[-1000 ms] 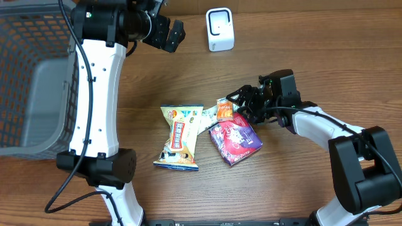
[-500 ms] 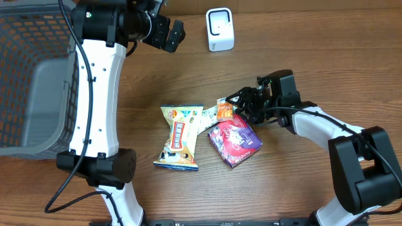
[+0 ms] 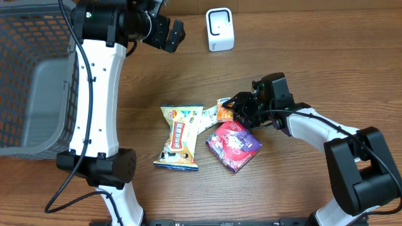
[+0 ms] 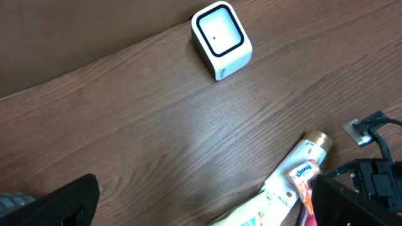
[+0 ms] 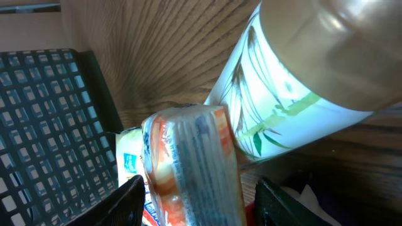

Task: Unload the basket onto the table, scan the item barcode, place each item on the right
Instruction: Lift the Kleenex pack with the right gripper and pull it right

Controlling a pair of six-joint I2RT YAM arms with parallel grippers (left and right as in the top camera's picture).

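- Tissue pack (image 5: 191,157) laid on table (image 3: 301,56) against tube (image 5: 282,107), beside pouch (image 3: 233,143); well apart from scanner (image 3: 220,29).
- Pack straddled by right gripper (image 3: 237,113), likely for pinch and carry to scanner. Jaws parted, gap seen at one finger, not clamped.
- Right arm stretched low, wrist tipped down.
- Left gripper (image 3: 169,34) raised near scanner, spread wide, empty.

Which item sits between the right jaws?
The small orange pack, by the white tube; the purple packet and yellow bag lie farther off.
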